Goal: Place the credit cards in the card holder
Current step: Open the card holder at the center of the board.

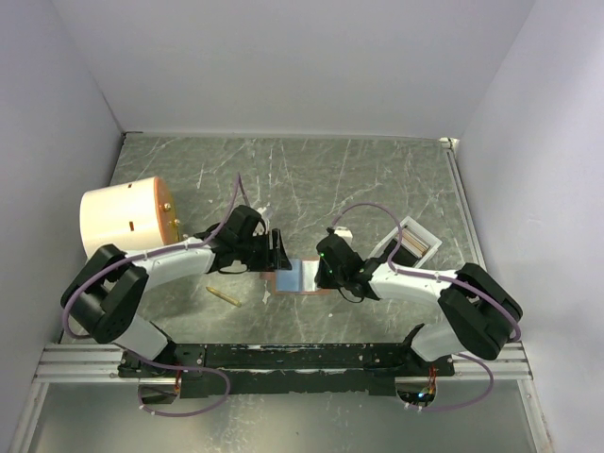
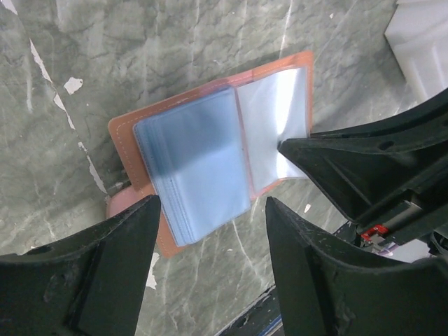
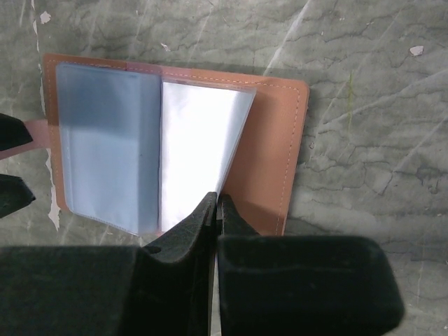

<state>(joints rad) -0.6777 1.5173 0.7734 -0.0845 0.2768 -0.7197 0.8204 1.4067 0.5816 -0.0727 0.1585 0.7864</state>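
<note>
Writing first: the only label we find is a small red tag (image 2: 379, 230) on the right arm's black body, its marks too small to read.

Of containers, the white open plastic tray (image 1: 424, 230) sits at the right of the grey marbled table (image 1: 377, 179) and holds tan strips that we cannot identify. The big cream cylinder (image 1: 121, 220) stands at the far left. A thin brass-coloured pin (image 1: 224, 295) lies alone near the left arm.

The tan-brown leather-like folding card holder (image 3: 274, 133) lies open and flat on the table between the two grippers, stitching along its edge and its pinkish snap tab (image 2: 117, 207) poking out at one side. On one half, a stack of translucent pockets looks pale blue; we can see no card there. On the other half a clear plastic sleeve (image 3: 192, 147) is lifted at an angle.

The right gripper (image 3: 215, 204) has its fingers pressed together, pinching the lower corner of that clear plastic sleeve. The left gripper (image 2: 211, 203) hovers over the blue half with jaws spread wide, touching nothing.
</note>
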